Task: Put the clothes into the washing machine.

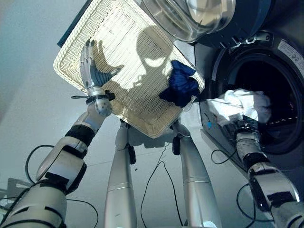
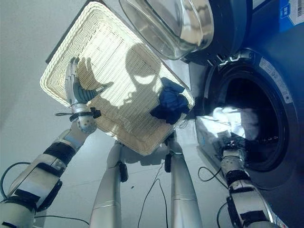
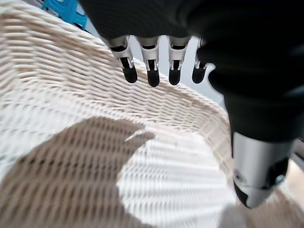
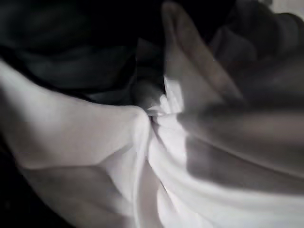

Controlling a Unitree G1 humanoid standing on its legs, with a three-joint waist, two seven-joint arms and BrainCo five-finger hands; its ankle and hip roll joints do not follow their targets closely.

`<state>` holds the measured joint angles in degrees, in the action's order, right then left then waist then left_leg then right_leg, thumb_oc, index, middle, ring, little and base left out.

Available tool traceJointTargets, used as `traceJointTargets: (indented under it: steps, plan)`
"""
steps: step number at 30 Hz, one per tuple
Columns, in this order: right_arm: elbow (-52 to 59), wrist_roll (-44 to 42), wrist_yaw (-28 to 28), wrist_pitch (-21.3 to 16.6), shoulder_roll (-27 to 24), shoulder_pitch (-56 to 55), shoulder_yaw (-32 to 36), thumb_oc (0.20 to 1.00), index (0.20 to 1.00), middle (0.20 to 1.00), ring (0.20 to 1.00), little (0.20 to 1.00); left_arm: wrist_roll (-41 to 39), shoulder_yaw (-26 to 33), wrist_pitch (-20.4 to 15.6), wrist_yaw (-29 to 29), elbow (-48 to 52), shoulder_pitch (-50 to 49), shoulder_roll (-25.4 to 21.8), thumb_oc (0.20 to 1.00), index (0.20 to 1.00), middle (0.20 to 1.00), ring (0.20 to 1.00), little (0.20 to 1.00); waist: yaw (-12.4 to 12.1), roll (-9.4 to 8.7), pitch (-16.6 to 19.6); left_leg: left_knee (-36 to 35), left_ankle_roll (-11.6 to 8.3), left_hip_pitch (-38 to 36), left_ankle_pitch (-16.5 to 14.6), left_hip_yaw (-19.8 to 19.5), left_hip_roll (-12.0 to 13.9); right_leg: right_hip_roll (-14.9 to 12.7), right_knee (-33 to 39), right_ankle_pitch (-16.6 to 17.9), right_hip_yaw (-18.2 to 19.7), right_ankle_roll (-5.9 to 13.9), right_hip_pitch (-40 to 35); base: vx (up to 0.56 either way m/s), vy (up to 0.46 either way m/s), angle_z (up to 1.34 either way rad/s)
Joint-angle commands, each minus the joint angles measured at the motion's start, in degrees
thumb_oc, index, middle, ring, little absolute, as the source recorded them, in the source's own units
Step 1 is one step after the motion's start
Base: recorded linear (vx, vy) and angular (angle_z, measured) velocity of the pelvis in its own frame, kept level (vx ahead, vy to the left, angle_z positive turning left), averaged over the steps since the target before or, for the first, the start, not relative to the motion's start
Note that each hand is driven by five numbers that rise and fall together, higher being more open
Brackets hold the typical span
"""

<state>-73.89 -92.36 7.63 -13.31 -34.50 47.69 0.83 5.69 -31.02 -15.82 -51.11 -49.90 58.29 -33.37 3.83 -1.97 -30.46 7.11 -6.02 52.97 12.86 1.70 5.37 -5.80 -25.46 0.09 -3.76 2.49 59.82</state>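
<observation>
A white wicker basket [image 1: 128,42] lies in front of me with a dark blue garment [image 1: 181,84] bunched in its corner nearest the washing machine. My left hand [image 1: 92,71] hovers open over the basket's far-left part, and its fingers [image 3: 152,71] are straight above the weave. A white garment [image 1: 240,105] hangs from my right hand in front of the washing machine's drum opening [image 1: 266,80]. My right hand [image 1: 244,129] grips that white garment [image 4: 190,156] and is buried in its folds.
The machine's round glass door [image 1: 190,16] stands swung open just beyond the basket's far edge. The dark front panel of the machine [image 1: 285,156] lies along my right arm. Grey floor [image 1: 28,57] lies to the left of the basket.
</observation>
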Motion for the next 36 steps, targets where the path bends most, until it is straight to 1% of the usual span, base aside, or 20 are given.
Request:
traceJointTargets:
  steps: [1, 2, 3, 4, 6, 9, 10, 11, 12, 14, 16, 17, 18, 19, 22, 23, 24, 26, 30, 36]
  plan:
    - [8.15, 1.06, 21.63, -7.55, -10.81, 1.43, -2.21, 0.2, 0.2, 0.2, 0.2, 0.2, -0.76, -0.98, -1.07, -1.81, 3.25, -0.94, -1.71, 1.0, 1.0, 1.0, 1.0, 1.0, -0.93, -0.93, 0.66, 6.11, -1.13, 1.88, -6.93, -1.49, -3.7, 1.12, 12.97, 11.09, -4.25, 7.01, -4.36, -0.02, -0.221, -0.1]
    - [11.99, 5.31, 28.5, -11.43, -14.27, 4.28, -4.06, 0.2, 0.2, 0.2, 0.2, 0.2, -0.96, -1.75, -0.28, -2.21, 5.02, -1.98, -2.96, 1.0, 1.0, 1.0, 1.0, 1.0, -1.0, -1.43, 0.66, 5.96, -1.0, 1.96, -7.17, -2.19, -3.9, 1.21, 13.37, 11.31, -4.44, 7.08, -4.34, -0.01, -0.178, -0.03]
    - [12.73, 7.07, 30.56, -13.53, -15.42, 5.28, -4.64, 0.2, 0.2, 0.2, 0.2, 0.2, -1.03, -2.0, -0.21, -2.25, 5.36, -2.14, -3.35, 1.0, 1.0, 1.0, 1.0, 1.0, -1.06, -1.58, 0.66, 5.87, -0.97, 1.89, -7.21, -2.38, -3.99, 1.25, 13.52, 11.4, -4.45, 7.08, -4.38, 0.0, 0.0, 0.0]
    - [14.8, 12.49, 36.45, -18.04, -16.98, 7.11, -5.45, 0.2, 0.2, 0.2, 0.2, 0.2, -1.21, -2.05, -0.08, -2.27, 5.74, -2.48, -4.03, 1.0, 1.0, 1.0, 1.0, 1.0, -0.93, -1.72, 0.66, 5.58, -0.96, 1.72, -7.29, -2.49, -3.97, 1.42, 13.79, 11.42, -4.45, 7.1, -4.49, 0.0, 0.0, 0.0]
    - [16.5, 17.42, 40.88, -18.69, -18.27, 8.08, -5.42, 0.2, 0.2, 0.2, 0.2, 0.2, -1.22, -1.99, -0.46, -2.31, 5.53, -2.86, -4.34, 1.0, 1.0, 1.0, 1.0, 1.0, -0.8, -1.84, 0.66, 5.16, -0.99, 1.42, -7.27, -2.61, -3.88, 1.53, 13.97, 11.3, -4.27, 7.12, -4.69, -0.01, 0.016, 0.0]
    - [14.76, 19.75, 40.86, -17.46, -19.95, 9.98, -6.1, 0.2, 0.2, 0.2, 0.2, 0.2, -1.65, -1.55, -1.06, -1.0, 3.88, -1.22, -4.68, 1.0, 1.0, 1.0, 1.0, 1.0, -0.64, -2.01, 0.66, 4.7, -0.79, 1.61, -6.67, -2.69, -4.03, 1.32, 14.36, 11.57, -4.24, 7.0, -4.5, 0.0, 0.0, 0.0]
    - [13.42, 19.43, 39.23, -16.49, -20.2, 10.37, -6.32, 0.467, 0.467, 0.467, 0.467, 0.467, -2.0, -1.52, -1.3, -0.51, 3.23, -0.54, -4.89, 1.0, 1.0, 1.0, 1.0, 1.0, -0.58, -2.04, 0.66, 4.76, -0.78, 1.66, -6.68, -2.72, -4.0, 1.28, 14.33, 11.5, -4.25, 6.96, -4.48, 0.0, 0.0, 0.0]
    - [11.89, 19.15, 36.68, -13.94, -20.37, 10.32, -6.72, 0.84, 0.84, 0.84, 0.84, 0.84, -2.25, -1.32, -1.76, 0.41, 2.4, -0.15, -5.15, 1.0, 1.0, 1.0, 1.0, 1.0, -0.72, -2.08, 0.66, 4.94, -0.81, 1.02, -7.33, -2.78, -3.86, 1.36, 14.13, 10.86, -4.29, 7.0, -5.14, 0.0, 0.0, 0.0]
    - [10.0, 17.52, 32.42, -9.65, -20.13, 10.39, -7.58, 1.0, 1.0, 1.0, 1.0, 1.0, -2.34, -1.26, -1.94, 0.94, 1.94, 0.53, -5.16, 1.0, 1.0, 1.0, 1.0, 1.0, -0.78, -2.07, 0.66, 5.02, -0.84, 1.13, -7.31, -2.9, -3.95, 1.33, 14.13, 10.86, -4.29, 6.95, -5.06, 0.0, 0.0, 0.0]
    - [8.75, 17.84, 31.16, -7.64, -20.08, 10.82, -8.19, 1.0, 1.0, 1.0, 1.0, 1.0, -2.53, -1.43, -1.93, 1.28, 1.78, 1.28, -5.36, 1.0, 1.0, 1.0, 1.0, 1.0, -0.77, -2.05, 0.66, 4.89, -0.76, 1.73, -6.66, -2.94, -4.14, 1.2, 14.36, 11.43, -4.31, 6.83, -4.5, 0.01, -0.009, 0.02]
    - [6.16, 23.53, 27.37, 2.19, -19.27, 9.89, -10.52, 1.0, 1.0, 1.0, 1.0, 1.0, -2.29, -1.92, -1.67, 2.13, 2.1, 1.52, -5.5, 1.0, 1.0, 1.0, 1.0, 1.0, -1.24, -1.86, 0.66, 5.25, -0.64, 1.49, -7.23, -3.23, -4.4, 1.22, 13.97, 10.96, -4.51, 6.86, -4.74, 0.02, -0.043, 0.04]
    - [5.94, 23.54, 27.17, 2.53, -19.24, 9.92, -10.72, 1.0, 1.0, 1.0, 1.0, 1.0, -2.27, -1.97, -1.58, 2.17, 2.14, 1.58, -5.47, 1.0, 1.0, 1.0, 1.0, 1.0, -1.26, -1.83, 0.66, 5.27, -0.63, 1.51, -7.22, -3.26, -4.41, 1.21, 13.96, 10.97, -4.55, 6.86, -4.74, 0.02, -0.061, 0.05]
    - [4.24, 27.18, 26.43, 8.0, -18.86, 9.99, -12.24, 1.0, 1.0, 1.0, 1.0, 1.0, -1.99, -2.33, -1.13, 2.62, 2.1, 2.15, -5.27, 1.0, 1.0, 1.0, 1.0, 1.0, -1.53, -1.78, 0.66, 5.27, -0.46, 1.53, -7.19, -3.39, -4.55, 1.13, 13.86, 11.03, -4.79, 6.81, -4.71, 0.02, -0.059, 0.08]
    - [3.27, 29.45, 25.89, 10.92, -18.58, 9.93, -13.21, 1.0, 1.0, 1.0, 1.0, 1.0, -2.13, -2.69, -0.86, 2.83, 2.09, 2.46, -5.18, 1.0, 1.0, 1.0, 1.0, 1.0, -1.71, -1.69, 0.66, 5.46, -0.42, 1.66, -7.21, -3.51, -4.61, 1.04, 13.64, 10.99, -4.96, 6.82, -4.6, 0.03, -0.067, 0.11]
    - [1.44, 35.34, 27.65, 15.26, -18.07, 10.75, -15.28, 1.0, 1.0, 1.0, 1.0, 1.0, -2.3, -3.38, -0.17, 3.17, 2.01, 3.43, -4.9, 1.0, 1.0, 1.0, 1.0, 1.0, -1.94, -1.39, 0.66, 5.64, -0.29, 1.76, -7.2, -3.52, -4.81, 0.97, 13.5, 11.05, -5.22, 6.79, -4.52, 0.01, -0.025, 0.08]
    - [1.44, 35.34, 27.65, 15.26, -18.07, 10.75, -15.28, 1.0, 1.0, 1.0, 1.0, 1.0, -2.3, -3.38, -0.17, 3.17, 2.01, 3.43, -4.9, 1.0, 1.0, 1.0, 1.0, 1.0, -1.94, -1.39, 0.66, 5.64, -0.29, 1.76, -7.2, -3.52, -4.81, 0.97, 13.5, 11.05, -5.22, 6.79, -4.52, 0.01, -0.017, 0.1]
    - [0.3, 44.94, 27.82, 19.96, -17.61, 11.54, -17.27, 1.0, 1.0, 1.0, 1.0, 1.0, -2.72, -3.8, -0.18, 3.29, 1.57, 4.27, -4.78, 1.0, 1.0, 1.0, 1.0, 1.0, -2.03, -0.96, 0.66, 5.81, -0.16, 2.08, -7.12, -3.47, -4.91, 0.87, 13.26, 11.11, -5.29, 6.8, -4.19, 0.0, 0.003, 0.07]
    - [-0.71, 50.17, 28.48, 23.6, -16.69, 12.43, -18.86, 1.0, 1.0, 1.0, 1.0, 1.0, -3.07, -4.07, -0.17, 3.4, 1.18, 5.03, -4.36, 1.0, 1.0, 1.0, 1.0, 1.0, -2.14, -0.43, 0.66, 5.92, -0.11, 2.33, -7.12, -3.29, -4.96, 0.84, 13.0, 10.97, -5.12, 6.78, -3.75, 0.01, 0.023, 0.07]
    - [-0.98, 54.5, 29.87, 22.03, -15.55, 13.17, -20.6, 1.0, 1.0, 1.0, 1.0, 1.0, -3.27, -3.99, -0.32, 3.32, 0.77, 5.58, -3.63, 1.0, 1.0, 1.0, 1.0, 1.0, -2.15, 0.28, 0.66, 5.94, 0.01, 2.47, -7.07, -2.99, -5.03, 0.83, 12.7, 10.73, -4.82, 6.72, -3.42, 0.01, 0.037, 0.05]
    - [4.92, 63.16, 35.54, 12.77, -11.66, 12.05, -20.78, 1.0, 1.0, 1.0, 1.0, 1.0, -3.58, -2.99, 0.02, 2.53, 0.66, 5.55, -2.72, 1.0, 1.0, 1.0, 1.0, 1.0, -1.44, 0.64, 0.66, 5.44, -0.16, 2.83, -7.13, -2.42, -4.87, 1.07, 12.65, 10.43, -3.94, 6.85, -2.51, 0.0, 0.047, -0.02]
